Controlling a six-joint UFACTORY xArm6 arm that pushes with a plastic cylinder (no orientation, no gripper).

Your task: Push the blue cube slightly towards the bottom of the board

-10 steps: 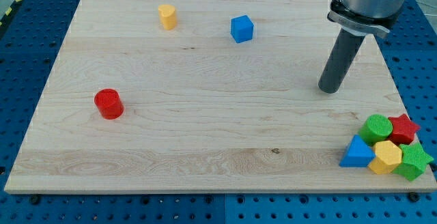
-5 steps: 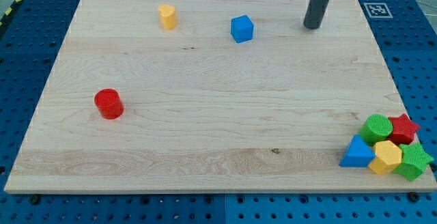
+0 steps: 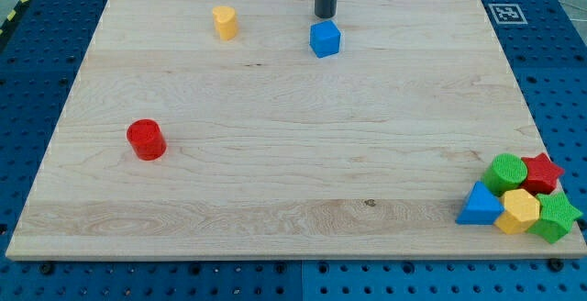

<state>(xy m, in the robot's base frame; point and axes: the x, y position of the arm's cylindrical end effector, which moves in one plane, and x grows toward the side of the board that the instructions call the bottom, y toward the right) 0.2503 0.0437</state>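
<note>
Camera view, my tip (image 3: 325,16) just behind blue cube (image 3: 325,39)

— How is the light?
— Bright and even from above; the wooden board (image 3: 293,191) shows no glare, and the red cylinder (image 3: 146,140) casts only a faint, short shadow.
— Sharpness?
— Crisp throughout; the blue cube (image 3: 325,39) has clean edges, and the board's edges show no obvious bending.
</note>
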